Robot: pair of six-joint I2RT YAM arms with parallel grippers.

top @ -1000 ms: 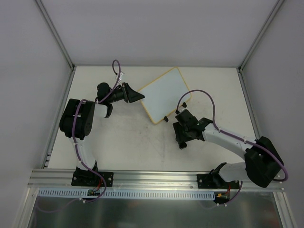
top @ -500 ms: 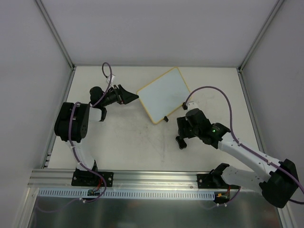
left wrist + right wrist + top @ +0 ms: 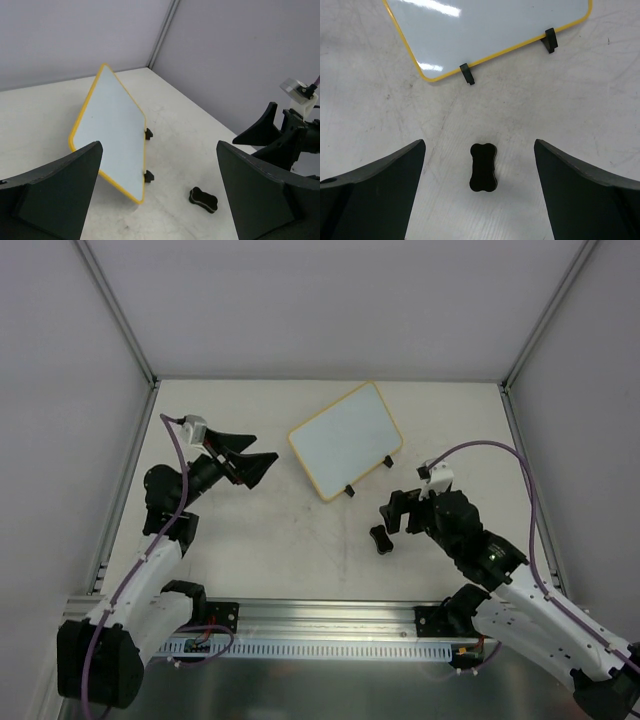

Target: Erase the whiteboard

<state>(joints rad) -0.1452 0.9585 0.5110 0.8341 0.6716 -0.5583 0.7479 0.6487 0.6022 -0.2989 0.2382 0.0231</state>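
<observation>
The whiteboard (image 3: 345, 440) lies at the back middle of the table, its white face blank inside a yellow frame, with two black clip feet on its near edge. It also shows in the left wrist view (image 3: 112, 132) and the right wrist view (image 3: 485, 25). A small black bone-shaped eraser (image 3: 379, 539) lies loose on the table in front of it. My left gripper (image 3: 264, 445) hangs open left of the board, holding nothing. My right gripper (image 3: 395, 512) is open just right of the eraser (image 3: 483, 166), which lies ahead of its fingers, untouched.
Grey walls with metal posts close the table on three sides. An aluminium rail (image 3: 330, 615) carrying both arm bases runs along the near edge. From the left wrist, the right arm (image 3: 280, 140) shows beyond the eraser (image 3: 203, 199).
Both grippers have opened. The left arm pulled back from the board's left edge toward the left. The right arm drew back to the right, leaving the eraser lying on the table.
</observation>
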